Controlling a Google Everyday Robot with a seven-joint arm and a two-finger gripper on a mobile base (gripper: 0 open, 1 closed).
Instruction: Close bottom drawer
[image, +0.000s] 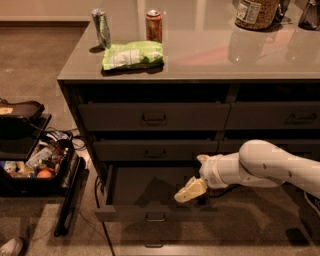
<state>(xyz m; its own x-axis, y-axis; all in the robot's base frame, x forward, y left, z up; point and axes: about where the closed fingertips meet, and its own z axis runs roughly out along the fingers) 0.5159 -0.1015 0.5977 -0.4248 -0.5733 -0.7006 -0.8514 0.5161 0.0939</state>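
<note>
We look down from in front of the bench (215, 55), quite near; the end effector (195, 176) shows low, right of centre.

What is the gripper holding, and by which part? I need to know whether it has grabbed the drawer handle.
Nothing that can be seen. The gripper hangs over the right side of the open bottom drawer, apart from its handle.
</note>
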